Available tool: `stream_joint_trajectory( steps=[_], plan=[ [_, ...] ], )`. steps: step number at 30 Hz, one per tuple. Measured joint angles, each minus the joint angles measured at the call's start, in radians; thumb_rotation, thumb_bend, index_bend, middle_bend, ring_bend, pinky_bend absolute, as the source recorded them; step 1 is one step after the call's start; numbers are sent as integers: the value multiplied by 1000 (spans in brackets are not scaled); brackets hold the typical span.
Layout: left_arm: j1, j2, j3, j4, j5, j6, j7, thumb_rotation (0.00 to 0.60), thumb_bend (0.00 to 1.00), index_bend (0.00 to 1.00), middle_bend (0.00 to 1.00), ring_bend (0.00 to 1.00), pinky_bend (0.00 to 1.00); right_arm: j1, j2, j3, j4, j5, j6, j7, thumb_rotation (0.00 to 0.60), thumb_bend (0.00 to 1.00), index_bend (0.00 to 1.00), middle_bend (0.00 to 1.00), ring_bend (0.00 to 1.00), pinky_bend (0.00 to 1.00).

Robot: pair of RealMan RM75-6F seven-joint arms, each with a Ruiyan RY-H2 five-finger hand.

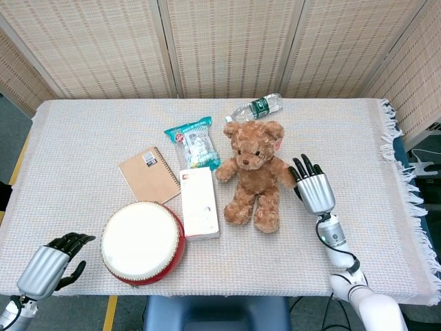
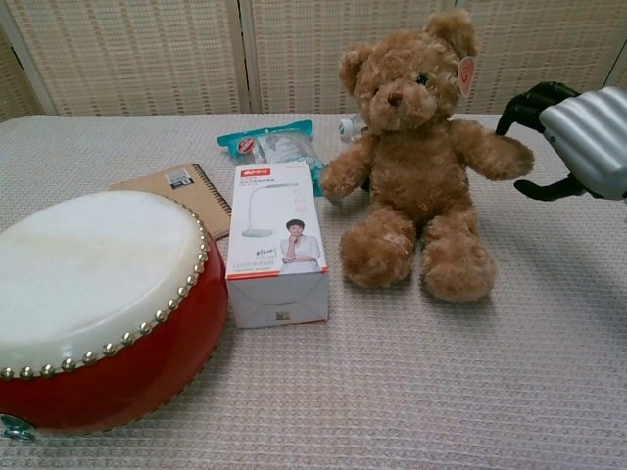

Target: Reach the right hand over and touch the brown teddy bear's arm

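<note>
A brown teddy bear (image 1: 253, 174) sits upright on the cloth-covered table (image 1: 83, 138), a little right of its centre and nearer the far edge. Its fur is curly, its muzzle paler, a pink tag hangs at one ear, both arms are spread wide and its legs stretch toward the near edge.
</note>
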Motion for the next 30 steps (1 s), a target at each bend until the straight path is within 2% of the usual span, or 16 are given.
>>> stream_joint_trajectory(
  steps=[8,13,23,30],
  plan=[
    [-2,4,5,-4,10,0,-5,600,434,231,273,245,470,26,-42,-1,55,20,11,-10,600,108,396,289,251,687],
    [-2,5,8,-3,16,0,-5,600,434,231,273,245,470,40,-62,-1,90,34,22,-21,600,109,498,352,316,734],
    [-3,4,9,-5,20,0,-1,600,434,231,274,245,471,68,-74,15,128,75,32,-41,600,112,664,416,373,755],
    [-3,4,9,-5,20,0,-1,600,434,231,274,245,471,65,-72,10,137,88,0,-41,600,112,679,416,373,755]
  ],
)
